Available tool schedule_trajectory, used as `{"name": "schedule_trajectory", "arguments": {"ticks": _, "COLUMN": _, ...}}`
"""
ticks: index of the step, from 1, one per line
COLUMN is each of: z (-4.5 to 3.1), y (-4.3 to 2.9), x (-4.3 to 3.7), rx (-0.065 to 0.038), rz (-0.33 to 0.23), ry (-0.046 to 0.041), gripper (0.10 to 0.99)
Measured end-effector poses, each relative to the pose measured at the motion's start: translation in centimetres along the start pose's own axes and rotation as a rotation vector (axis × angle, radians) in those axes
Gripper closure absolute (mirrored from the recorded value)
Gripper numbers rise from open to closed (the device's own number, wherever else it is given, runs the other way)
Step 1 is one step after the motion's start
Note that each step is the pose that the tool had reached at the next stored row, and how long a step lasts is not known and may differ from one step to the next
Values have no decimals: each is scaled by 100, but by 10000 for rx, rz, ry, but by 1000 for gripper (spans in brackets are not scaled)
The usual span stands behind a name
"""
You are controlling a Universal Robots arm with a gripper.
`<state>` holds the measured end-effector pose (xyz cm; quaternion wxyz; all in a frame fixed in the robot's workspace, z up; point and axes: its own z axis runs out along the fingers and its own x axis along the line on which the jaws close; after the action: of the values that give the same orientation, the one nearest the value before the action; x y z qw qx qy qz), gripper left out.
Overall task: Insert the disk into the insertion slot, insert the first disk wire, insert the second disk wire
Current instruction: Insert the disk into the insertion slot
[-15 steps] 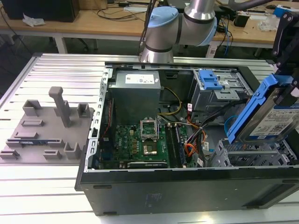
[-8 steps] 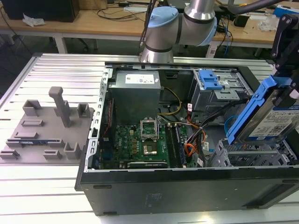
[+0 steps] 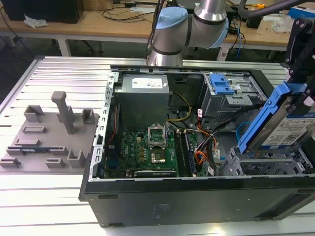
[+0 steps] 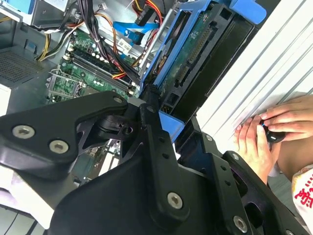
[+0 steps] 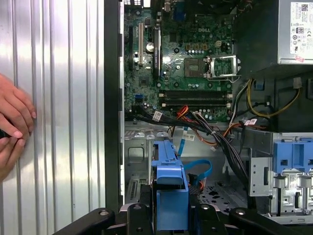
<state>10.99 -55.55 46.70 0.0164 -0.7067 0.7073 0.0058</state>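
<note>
My gripper [image 3: 301,93] is shut on the disk [image 3: 288,129], a silver drive in a blue carrier. The disk hangs tilted over the case's corner at the exterior view's right. Its lower end is just above the insertion slot [image 3: 261,166], a grey perforated cage. In the second wrist view black fingers [image 4: 152,115] clamp the blue carrier [image 4: 195,49]. The first disk wire [image 3: 200,157], an orange, red and black bundle, lies loose beside the motherboard. The second disk wire [image 3: 241,131], a light-blue flat cable, loops next to the cage. Both wires also appear in the first wrist view: orange bundle [image 5: 183,111], blue loop [image 5: 196,169].
A taller grey bay with a blue latch [image 3: 221,84] stands behind the cage. The power supply [image 3: 143,101] and motherboard [image 3: 147,150] fill the case's other side. A person's hands [image 4: 266,132] rest on the ribbed metal table beside the case. Grey fixtures [image 3: 49,132] sit at the exterior view's left.
</note>
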Motion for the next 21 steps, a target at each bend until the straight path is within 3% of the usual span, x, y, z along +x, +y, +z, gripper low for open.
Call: {"name": "schedule_trajectory", "arguments": {"ticks": 21, "z": 138, "y": 2, "x": -19, "rx": 7, "rz": 218, "ry": 116, "gripper": 722}}
